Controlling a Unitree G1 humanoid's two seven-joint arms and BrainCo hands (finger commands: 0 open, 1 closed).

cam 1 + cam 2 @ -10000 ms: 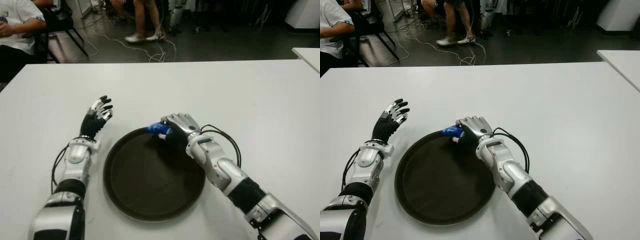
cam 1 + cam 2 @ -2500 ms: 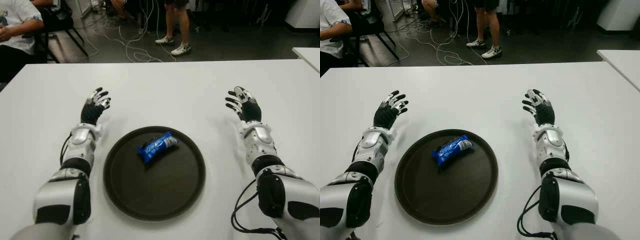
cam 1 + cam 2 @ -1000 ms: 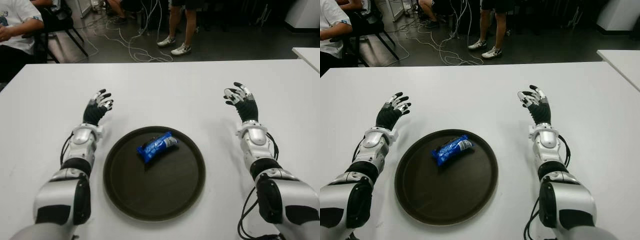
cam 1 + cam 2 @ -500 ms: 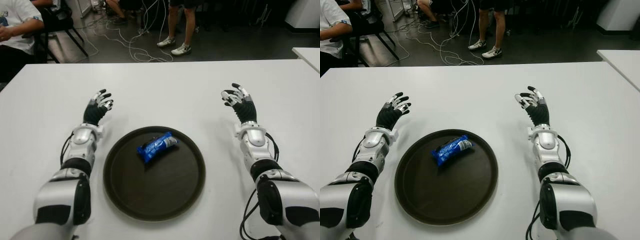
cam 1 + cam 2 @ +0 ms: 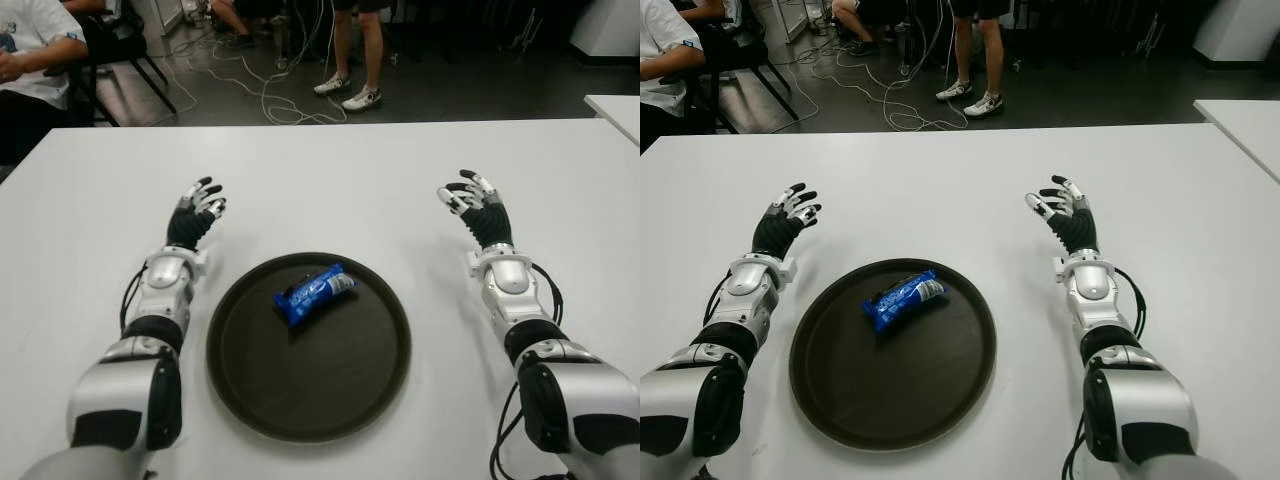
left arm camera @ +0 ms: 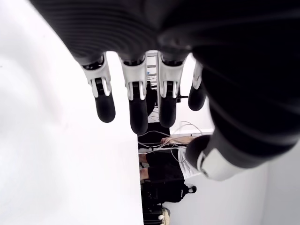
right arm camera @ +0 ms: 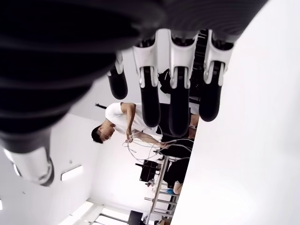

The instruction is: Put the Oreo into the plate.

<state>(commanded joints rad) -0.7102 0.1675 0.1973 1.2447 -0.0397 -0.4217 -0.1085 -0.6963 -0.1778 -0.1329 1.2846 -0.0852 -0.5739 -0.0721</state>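
The Oreo (image 5: 314, 292) lies inside the plate (image 5: 250, 400), long axis slanting up toward the right. Left hand (image 5: 194, 216) and right hand (image 5: 476, 208) flank the plate on the surface (image 5: 330, 180), fingers spread, holding nothing. Placement judged complete.

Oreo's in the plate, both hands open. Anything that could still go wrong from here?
Little, but two things:
1. The right hand and left hand flank the plate over the table; an inward retract might clip its rim and shift it.
2. The Oreo pack lies toward the plate's far side, not centred; a knock to the plate could slide it nearer the edge.
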